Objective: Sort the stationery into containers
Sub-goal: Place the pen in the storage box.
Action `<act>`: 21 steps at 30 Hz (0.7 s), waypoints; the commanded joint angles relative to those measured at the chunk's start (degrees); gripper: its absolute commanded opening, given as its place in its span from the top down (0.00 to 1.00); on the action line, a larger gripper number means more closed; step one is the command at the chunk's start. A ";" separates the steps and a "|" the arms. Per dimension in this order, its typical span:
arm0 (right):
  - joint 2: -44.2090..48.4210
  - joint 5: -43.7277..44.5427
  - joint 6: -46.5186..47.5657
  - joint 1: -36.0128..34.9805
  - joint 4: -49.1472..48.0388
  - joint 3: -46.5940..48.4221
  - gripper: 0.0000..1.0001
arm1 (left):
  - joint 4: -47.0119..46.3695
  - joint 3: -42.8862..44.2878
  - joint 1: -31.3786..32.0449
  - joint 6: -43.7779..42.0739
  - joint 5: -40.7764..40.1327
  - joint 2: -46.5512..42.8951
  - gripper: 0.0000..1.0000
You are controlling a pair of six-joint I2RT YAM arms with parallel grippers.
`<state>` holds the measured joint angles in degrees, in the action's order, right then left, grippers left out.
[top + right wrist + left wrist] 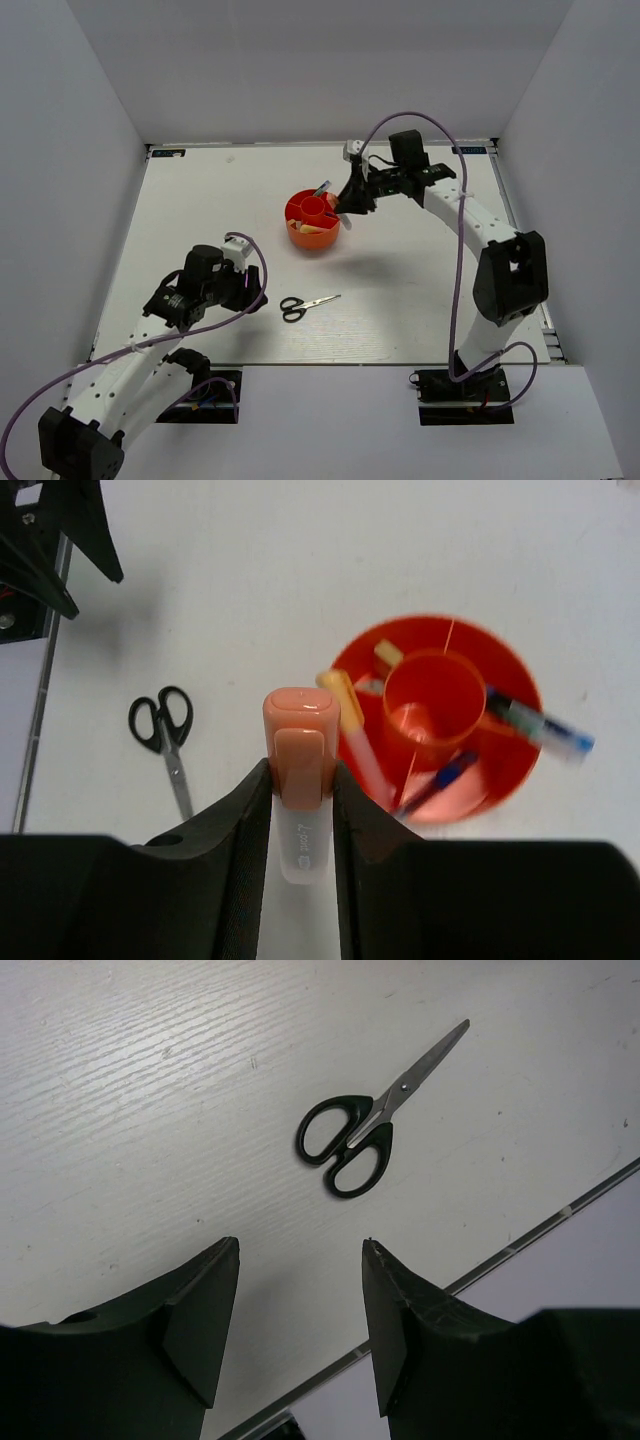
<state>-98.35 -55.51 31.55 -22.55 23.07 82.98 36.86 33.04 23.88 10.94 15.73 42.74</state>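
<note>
Right wrist: right gripper [300,775] is clamping white-orange tube [300,715] near orange organiser [485,652] | left gripper [300,1243] is hanging open, empty, near scissors [352,1140] on counter [120,1080]

The top camera, high at the 6 o'clock edge of the table [420,290], takes it all in. The left wrist camera hangs close above the scissors [375,1125], at 12 o'clock in its frame; the right wrist camera, higher, shows them at 9 o'clock from the organiser [490,655]

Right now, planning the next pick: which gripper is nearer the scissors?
Left. The left gripper hovers just short of the scissors; the right gripper is away by the organiser, holding the tube.
</note>
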 commanded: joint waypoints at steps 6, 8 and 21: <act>-10.98 -14.54 5.29 -3.46 -9.61 11.40 1.00 | -0.12 0.19 0.29 -1.09 -1.31 1.64 0.37; -13.17 -15.07 4.49 -3.82 -10.58 12.11 1.00 | -0.04 0.19 0.20 -1.18 -1.66 2.08 0.37; -19.86 -13.58 9.66 -4.61 -11.04 13.26 1.00 | 0.14 0.36 0.20 -1.18 -2.10 3.14 0.37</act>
<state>-117.19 -68.05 37.82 -26.81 13.45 93.34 36.91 33.04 23.88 10.31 13.96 45.78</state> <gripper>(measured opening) 0.297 0.626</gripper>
